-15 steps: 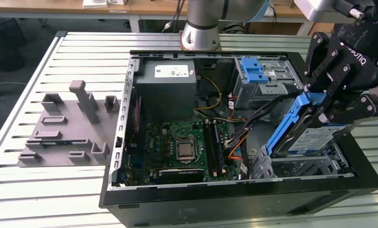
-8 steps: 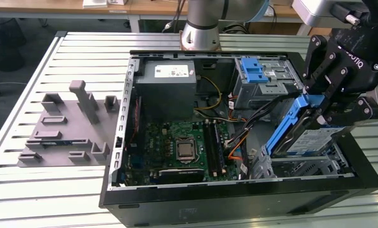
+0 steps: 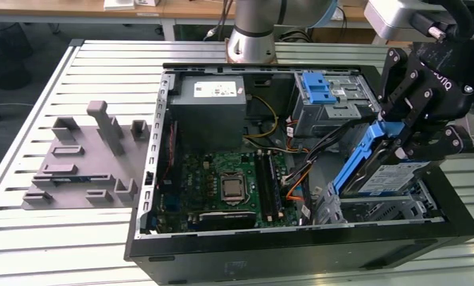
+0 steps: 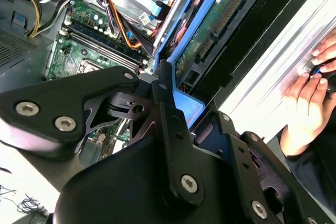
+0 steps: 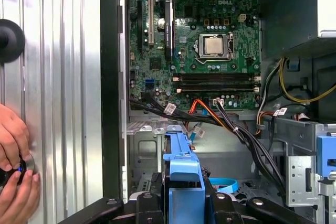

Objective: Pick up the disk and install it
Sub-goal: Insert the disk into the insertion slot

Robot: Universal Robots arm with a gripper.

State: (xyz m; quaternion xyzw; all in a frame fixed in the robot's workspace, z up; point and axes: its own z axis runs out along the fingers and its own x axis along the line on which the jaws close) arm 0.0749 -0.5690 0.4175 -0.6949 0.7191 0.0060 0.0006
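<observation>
The disk (image 3: 386, 178) is a silver drive with a blue-and-white label in a blue plastic carrier. It hangs tilted and nearly on edge over the metal drive cage (image 3: 380, 210) at the front corner of the open computer case, on the exterior view's right. My gripper (image 3: 401, 142) is shut on the disk's upper end. In the first wrist view the blue carrier (image 5: 182, 174) sits between my two black fingers (image 5: 148, 203), above the cage floor. The second wrist view shows the disk's green circuit-board underside (image 4: 211, 29) and the gripper (image 4: 176, 109) clamped on the blue frame.
The open case (image 3: 301, 253) holds a motherboard (image 3: 229, 185), a grey power supply (image 3: 213, 113), a blue ridged latch (image 3: 317, 89) and loose cables (image 5: 247, 137) near the cage. A grey fixture (image 3: 86, 161) lies on the slatted table. A person's hands (image 5: 13, 153) rest on the table beside the case.
</observation>
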